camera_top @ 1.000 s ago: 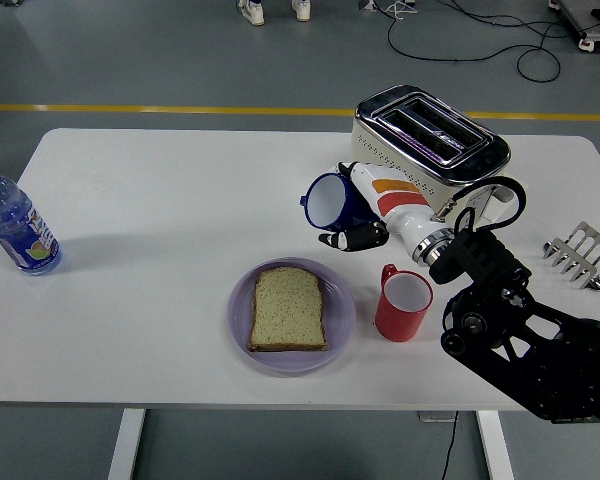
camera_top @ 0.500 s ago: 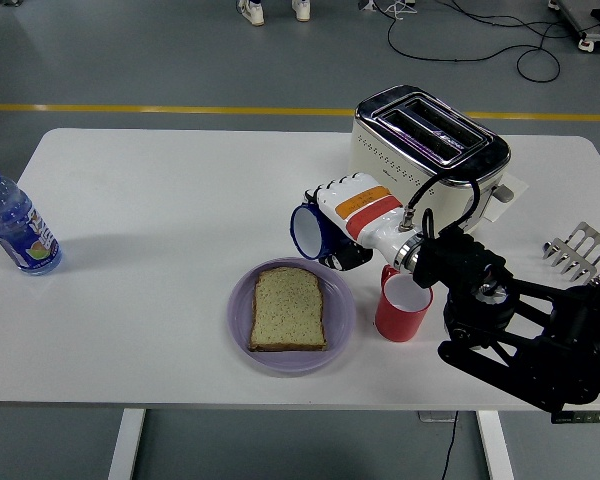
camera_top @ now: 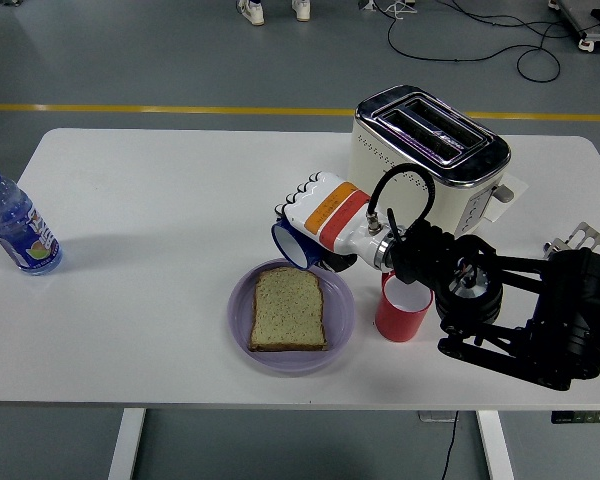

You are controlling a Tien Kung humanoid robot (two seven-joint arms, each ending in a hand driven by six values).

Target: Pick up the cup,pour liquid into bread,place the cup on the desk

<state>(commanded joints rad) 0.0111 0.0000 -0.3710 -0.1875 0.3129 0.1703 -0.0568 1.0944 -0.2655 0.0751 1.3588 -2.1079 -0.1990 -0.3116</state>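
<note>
1. I see the blue cup (camera_top: 293, 246) held off the table in the right hand (camera_top: 325, 215), tipped over on its side, its white inside facing down and left, just above the far right rim of the plate.
2. The bread (camera_top: 288, 309), one pale speckled slice with a brown crust, lies flat on the lilac plate (camera_top: 242, 320), near the table's front edge, about midway along it.

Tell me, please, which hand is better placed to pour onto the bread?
The right hand: it grips the tipped blue cup just above the bread. No left hand is in view.
</note>
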